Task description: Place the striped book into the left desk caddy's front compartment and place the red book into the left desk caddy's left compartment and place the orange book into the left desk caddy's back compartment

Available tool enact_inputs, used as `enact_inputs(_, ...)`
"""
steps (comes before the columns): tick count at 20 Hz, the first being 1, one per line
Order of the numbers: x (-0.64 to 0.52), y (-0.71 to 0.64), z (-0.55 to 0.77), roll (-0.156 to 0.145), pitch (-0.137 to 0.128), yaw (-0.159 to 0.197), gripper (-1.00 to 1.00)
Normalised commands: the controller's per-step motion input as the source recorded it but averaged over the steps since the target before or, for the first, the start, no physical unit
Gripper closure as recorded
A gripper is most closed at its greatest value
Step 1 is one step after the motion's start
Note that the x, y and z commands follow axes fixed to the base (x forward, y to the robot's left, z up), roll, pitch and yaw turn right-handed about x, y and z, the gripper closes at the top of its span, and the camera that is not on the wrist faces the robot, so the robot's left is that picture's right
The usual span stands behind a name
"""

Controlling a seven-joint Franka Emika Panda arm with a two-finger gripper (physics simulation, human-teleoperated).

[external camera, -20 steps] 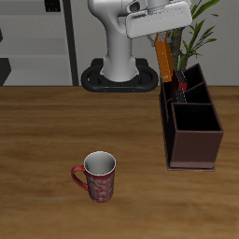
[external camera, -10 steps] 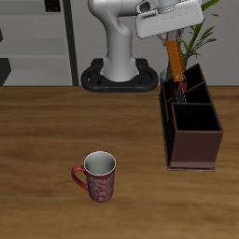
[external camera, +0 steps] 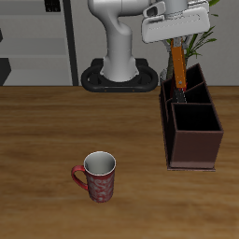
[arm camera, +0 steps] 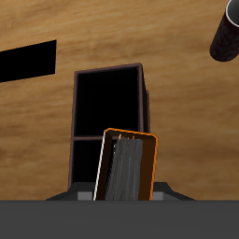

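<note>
Pincer (external camera: 176,41) high above back end of left desk caddy (external camera: 193,126), clamped on top of orange book (external camera: 177,65). Book hangs upright, lower edge just over caddy's back compartment. Something red (external camera: 185,89) shows inside caddy near book's foot. Red patterned mug (external camera: 96,176) stands well apart, nearer counter (external camera: 56,131) front edge. Green plant (external camera: 198,39) behind caddy.

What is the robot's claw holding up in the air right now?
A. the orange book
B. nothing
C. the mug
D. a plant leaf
A: the claw grips the orange book upright above the back end of the left desk caddy; the mug stands on the table.
</note>
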Motion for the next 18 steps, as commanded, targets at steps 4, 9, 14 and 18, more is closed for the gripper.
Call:
enact_inputs(4,-0.01,0.23,0.04,-0.086,0.029,-0.034,1.0)
enact_inputs(9,-0.08,0.34,0.08,-0.051,-0.014,0.011,1.0)
enact_inputs(14,0.0,0.21,0.01,-0.001,0.022,-0.014,1.0)
enact_inputs(18,-0.07,0.31,0.08,0.019,-0.02,0.013,1.0)
